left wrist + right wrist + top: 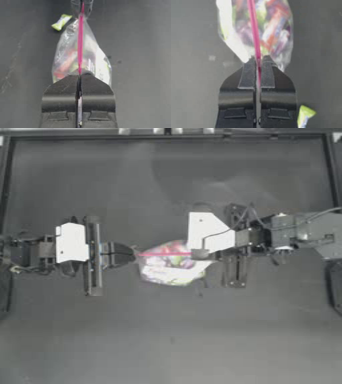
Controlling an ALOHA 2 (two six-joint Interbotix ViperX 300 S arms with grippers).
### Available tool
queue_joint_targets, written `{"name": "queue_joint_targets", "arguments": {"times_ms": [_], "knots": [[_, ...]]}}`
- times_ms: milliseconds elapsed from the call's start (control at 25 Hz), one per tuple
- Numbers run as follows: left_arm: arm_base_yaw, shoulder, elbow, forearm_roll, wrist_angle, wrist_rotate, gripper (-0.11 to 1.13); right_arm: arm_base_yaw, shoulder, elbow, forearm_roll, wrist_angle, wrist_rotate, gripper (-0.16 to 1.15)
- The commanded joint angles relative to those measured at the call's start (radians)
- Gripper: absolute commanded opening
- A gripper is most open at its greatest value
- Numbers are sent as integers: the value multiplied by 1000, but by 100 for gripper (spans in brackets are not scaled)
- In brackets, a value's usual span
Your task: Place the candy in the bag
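The bag [172, 267] is a small clear zip bag with a pink-red strip along its mouth and colourful sweets inside; it hangs stretched between both grippers at the table's middle. My left gripper [137, 254] is shut on the strip's left end [80, 75]. My right gripper [200, 254] is shut on the strip's right end [258, 60]. The candy [61, 22], a yellow-green wrapped sweet, lies on the table close under the right gripper [81, 7]. The candy [305, 115] also shows beside the right jaws. In the top view I cannot make it out.
Dark table [167, 338] all around. Raised rim along the far edge [167, 135]. Both arms reach in at mid height, the left from the left side and the right from the right side.
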Motion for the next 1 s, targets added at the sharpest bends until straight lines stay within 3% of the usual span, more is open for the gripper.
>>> {"name": "queue_joint_targets", "arguments": {"times_ms": [40, 1000], "knots": [[2, -43, -14, 0, -6, 0, 5, -17, -41, 32, -3, 8, 18, 5], [3, -26, -12, -3, -8, 0, 5, -32, -156, 184, -5, 8, 80, 5]]}}
